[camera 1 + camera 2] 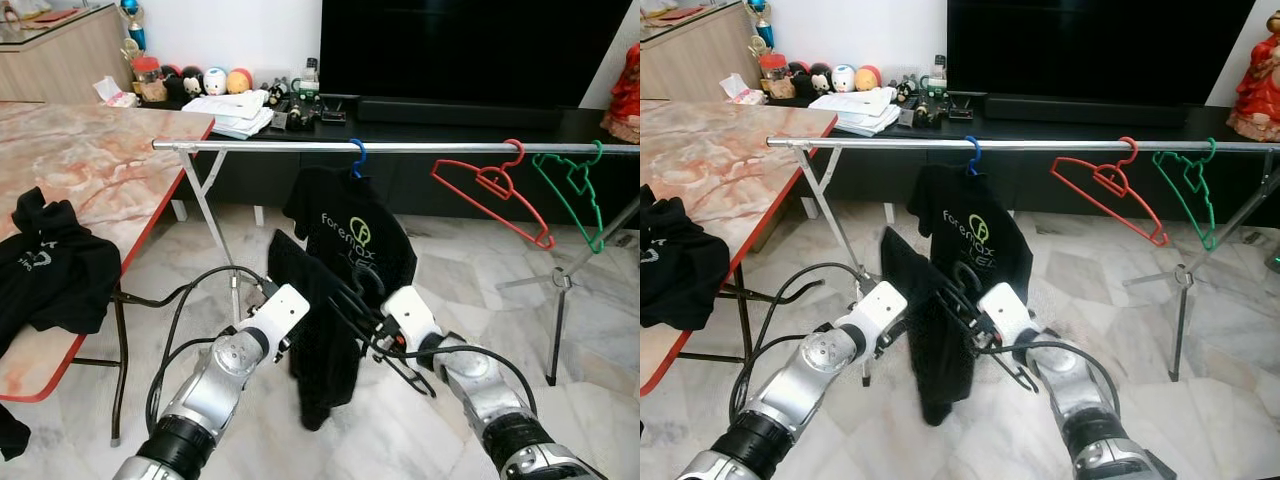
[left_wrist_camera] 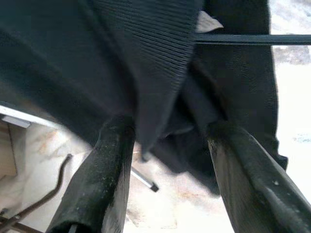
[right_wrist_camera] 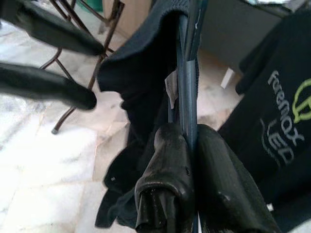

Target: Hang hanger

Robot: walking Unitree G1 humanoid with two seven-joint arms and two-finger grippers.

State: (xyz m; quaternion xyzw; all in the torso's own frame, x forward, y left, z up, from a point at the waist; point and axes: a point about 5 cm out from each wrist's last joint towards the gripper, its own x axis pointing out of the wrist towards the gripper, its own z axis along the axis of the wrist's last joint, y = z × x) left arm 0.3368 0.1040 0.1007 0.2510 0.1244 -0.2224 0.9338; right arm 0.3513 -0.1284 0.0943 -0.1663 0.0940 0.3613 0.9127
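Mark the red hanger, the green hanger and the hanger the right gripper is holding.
red hanger (image 1: 492, 184), left eye view, on its neck below the hook.
green hanger (image 1: 579, 178), left eye view, on its upper frame.
dark hanger (image 3: 186, 73), right wrist view, on its bar above the closed fingers.

Dark hanger (image 3: 187, 73) — draped in a black shirt (image 1: 315, 330) (hanging limp) — held below the rail (image 1: 400, 147).

Black T-shirt (image 1: 350, 235) on blue hanger (image 1: 357, 157): "foremax" in white w/ green circular logo above; 2nd line approx. "LED", partly hidden. Black garment (image 1: 45, 265) on surface (image 1: 90, 160): pale print, unreadable. No other legible text.
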